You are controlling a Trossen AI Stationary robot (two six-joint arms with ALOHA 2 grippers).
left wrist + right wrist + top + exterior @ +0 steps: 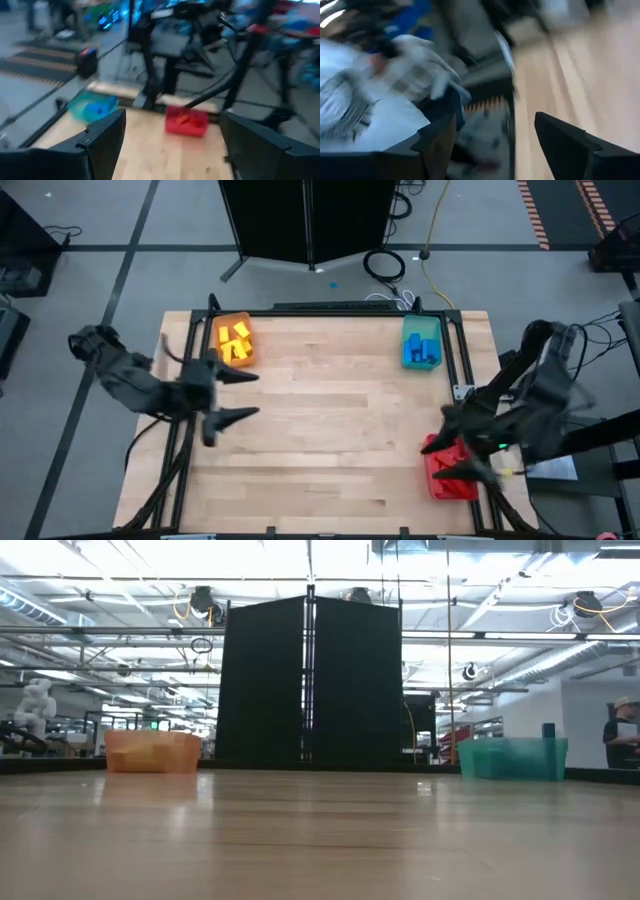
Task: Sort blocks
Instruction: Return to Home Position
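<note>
Yellow blocks (236,343) lie in the orange tray (222,328) at the far left. Blue blocks (421,352) fill the teal tray (420,326) at the far right. The red tray (447,482) sits at the near right edge, and its contents blend with its colour. My left gripper (255,394) hovers open over the table's left side, above the wood, with nothing between its fingers (107,137). My right gripper (457,446) hangs open above the red tray, also empty; its wrist view is blurred. The low view shows neither gripper.
Bare wood spans the table's middle (340,420). A black frame rail (455,350) borders the table, and a black panel (310,680) stands beyond the far edge. Cables (385,265) lie on the floor behind it. A person (624,735) stands far off in the room.
</note>
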